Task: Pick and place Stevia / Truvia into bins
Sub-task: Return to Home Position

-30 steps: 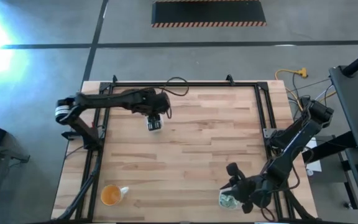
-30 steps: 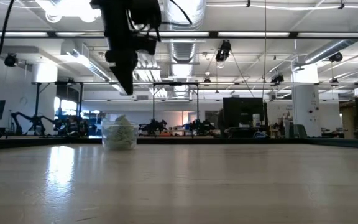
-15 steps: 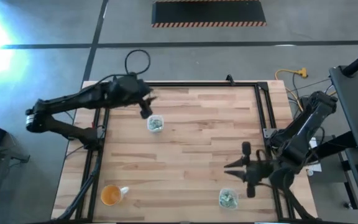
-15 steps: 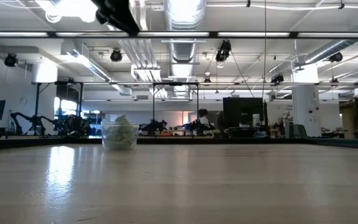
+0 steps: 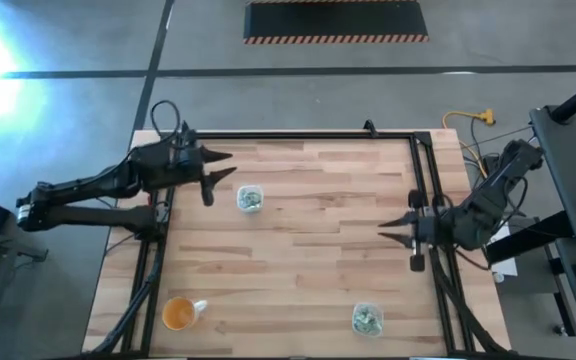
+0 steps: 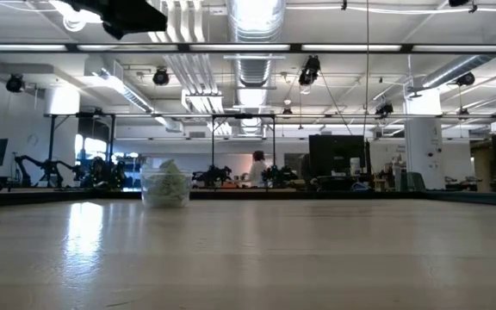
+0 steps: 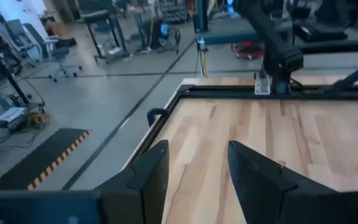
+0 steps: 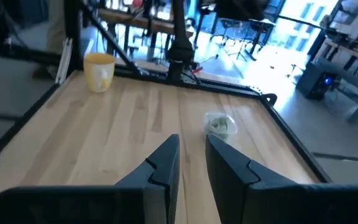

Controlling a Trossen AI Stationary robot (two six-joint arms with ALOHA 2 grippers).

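Note:
Two clear cups hold pale green and white Stevia packets. One cup (image 5: 250, 199) stands on its base toward the table's far left, and also shows in the low view (image 6: 166, 185) and the right wrist view (image 8: 219, 124). The other cup (image 5: 366, 319) stands near the near right corner. I see no loose packets on the table. My left gripper (image 5: 230, 165) (image 7: 197, 158) is open and held level, left of the far cup and pointing right. My right gripper (image 5: 388, 231) (image 8: 191, 149) is nearly shut at the table's right edge and points left.
An orange-tinted round cup (image 5: 178, 313) (image 8: 99, 70) stands at the near left corner. A black frame rail (image 5: 298, 135) runs round the table's far and side edges. Bare wood lies between the cups. A person (image 6: 257, 168) stands far off in the room behind.
My left gripper has risen from above the far cup and drawn back toward the table's left edge, tipping from pointing down to level. My right gripper has lifted off the near right cup and moved toward the far and right edges, turning level. Both cups have stayed put.

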